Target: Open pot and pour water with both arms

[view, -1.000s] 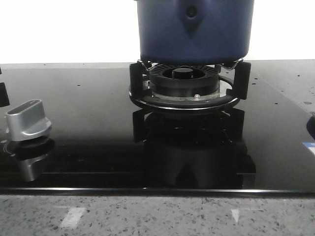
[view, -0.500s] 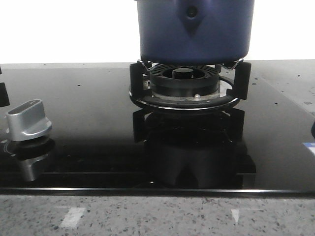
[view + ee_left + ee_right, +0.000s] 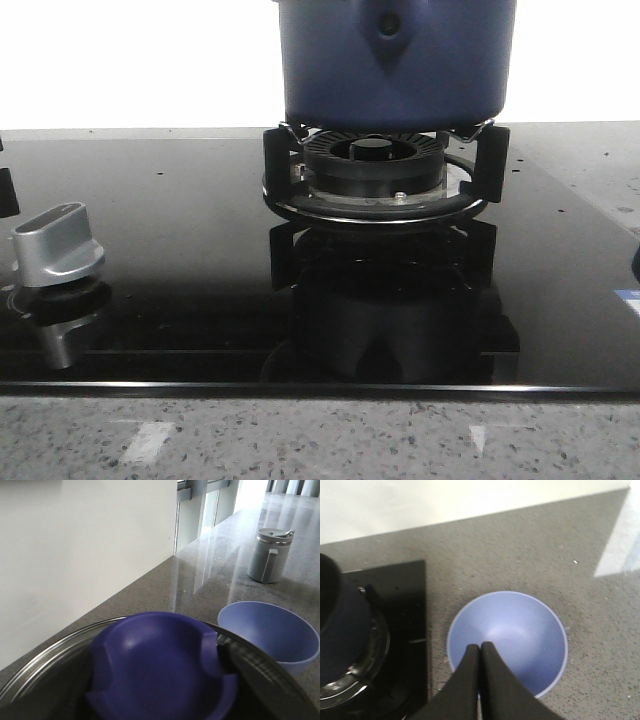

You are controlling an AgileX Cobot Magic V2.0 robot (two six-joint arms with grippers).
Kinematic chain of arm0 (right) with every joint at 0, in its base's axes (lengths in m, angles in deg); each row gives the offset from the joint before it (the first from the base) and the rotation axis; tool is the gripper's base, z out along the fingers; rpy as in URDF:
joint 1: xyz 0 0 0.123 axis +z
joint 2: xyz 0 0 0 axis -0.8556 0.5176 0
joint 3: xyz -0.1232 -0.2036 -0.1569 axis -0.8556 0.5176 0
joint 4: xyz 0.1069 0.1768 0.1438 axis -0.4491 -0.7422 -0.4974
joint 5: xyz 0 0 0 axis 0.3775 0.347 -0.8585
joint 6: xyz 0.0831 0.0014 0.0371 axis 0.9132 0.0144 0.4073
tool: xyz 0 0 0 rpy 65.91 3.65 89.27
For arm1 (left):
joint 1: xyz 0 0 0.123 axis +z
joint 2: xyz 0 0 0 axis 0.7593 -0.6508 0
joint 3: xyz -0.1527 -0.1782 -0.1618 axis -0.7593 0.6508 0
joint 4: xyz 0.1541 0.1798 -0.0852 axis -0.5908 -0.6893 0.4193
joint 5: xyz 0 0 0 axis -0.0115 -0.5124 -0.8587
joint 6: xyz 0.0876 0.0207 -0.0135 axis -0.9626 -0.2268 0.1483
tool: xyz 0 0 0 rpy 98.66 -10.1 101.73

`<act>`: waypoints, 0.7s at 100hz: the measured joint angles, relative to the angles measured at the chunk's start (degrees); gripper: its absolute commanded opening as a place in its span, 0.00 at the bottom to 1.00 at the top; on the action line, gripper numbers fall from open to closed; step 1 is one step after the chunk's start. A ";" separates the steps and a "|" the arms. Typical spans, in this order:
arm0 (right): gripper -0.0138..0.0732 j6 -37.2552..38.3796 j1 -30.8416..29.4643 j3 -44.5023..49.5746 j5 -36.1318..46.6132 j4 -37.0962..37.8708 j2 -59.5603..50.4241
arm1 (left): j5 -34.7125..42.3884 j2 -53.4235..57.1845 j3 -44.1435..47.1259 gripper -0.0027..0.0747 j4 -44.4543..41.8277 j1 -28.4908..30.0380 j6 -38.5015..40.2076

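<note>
Front view cuts the large dark navy-blue round pot off at the top edge, so its rim and lid stay out of sight there; only smooth matte walls and the lower point of a teardrop-shaped handle mount with its central rivet show. That pot sits on the black burner ring of a glossy black glass cooktop, which mirrors the burner below, and a silver control knob stands near the cooktop's left edge. Neither arm appears in this view. From the left wrist camera, a blurred purple-blue lid knob fills the foreground on a glass lid with a steel rim; the left gripper's fingers show dark on either side of it, gripping it. Beyond lie a light blue plastic bowl and a grey lidded mug on the speckled grey stone counter, neither seen from the front. Through the right wrist camera, the right gripper has its two dark fingers pressed together on nothing, hovering over the same bowl, with the pot dark and partly cropped at the frame's side.
</note>
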 measured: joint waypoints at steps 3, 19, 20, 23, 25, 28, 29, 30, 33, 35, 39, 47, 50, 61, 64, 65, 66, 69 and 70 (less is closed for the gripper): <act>0.08 0.00 0.47 0.00 0.00 -0.11 -0.65 | 0.00 -0.41 0.00 0.44 0.57 0.00 -0.44; 0.08 0.00 1.86 0.00 -0.11 -0.22 -2.81 | 0.23 -2.16 0.00 0.44 3.47 0.00 -3.52; 0.08 0.00 1.86 0.00 -0.11 -0.33 -2.81 | 0.23 -2.27 0.00 0.44 3.67 0.00 -3.68; 0.08 0.00 2.14 0.00 -0.22 -0.33 -2.91 | 0.26 -2.41 0.00 0.44 3.94 0.00 -4.33; 0.08 0.00 2.13 0.00 -0.22 -0.42 -2.91 | 0.36 -2.54 0.00 0.44 4.10 0.00 -4.76; 0.08 -0.04 2.16 0.00 -0.22 -0.56 -2.91 | 0.36 -2.74 0.00 0.44 4.34 0.00 -5.46; 0.08 -0.04 2.16 0.00 -0.22 -0.54 -2.91 | 0.36 -2.79 0.00 0.44 4.35 0.00 -5.60; 0.08 -0.04 2.16 0.04 -0.22 -0.54 -2.91 | 0.36 -2.77 0.00 0.44 4.47 0.00 -5.73; 0.08 -0.04 2.16 0.14 -0.22 -0.64 -2.91 | 0.36 -3.08 0.00 0.44 4.60 0.00 -6.46; 0.08 -0.04 2.16 0.27 -0.22 -0.64 -2.91 | 0.36 -3.24 0.00 0.44 4.73 0.00 -6.73; 0.08 -0.04 2.16 0.61 -0.22 -0.78 -2.91 | 0.39 -3.53 0.00 0.44 4.73 0.00 -7.12; 0.08 -0.04 2.16 1.56 -0.22 -0.78 -2.91 | 0.25 -4.30 0.00 0.44 5.02 0.00 -7.46; 0.08 -0.04 2.16 2.01 -0.22 -0.78 -2.91 | -0.25 -4.42 0.00 0.44 5.28 0.00 -7.46; 0.08 -0.04 2.16 3.63 -0.22 -1.02 -2.91 | -1.07 -4.95 -0.10 0.44 6.09 -0.22 -8.06; 0.08 -0.04 2.16 4.00 -0.22 -1.02 -2.91 | -1.19 -5.05 -0.10 0.44 6.50 -0.31 -8.30; 0.08 -0.04 2.16 4.19 -0.22 -1.11 -2.91 | -1.19 -5.05 -0.10 0.44 6.50 -0.44 -8.49; 0.08 -0.04 2.16 4.17 -0.22 -1.14 -2.91 | -1.19 -5.05 -0.10 0.44 6.50 -0.45 -8.66; 0.08 -0.04 2.16 4.63 -0.22 -1.25 -2.91 | -1.19 -5.05 -0.10 0.44 6.61 -0.56 -9.12; 0.08 -0.04 2.16 4.61 -0.22 -1.38 -2.91 | -1.19 -5.05 -0.10 0.44 6.61 -0.70 -9.40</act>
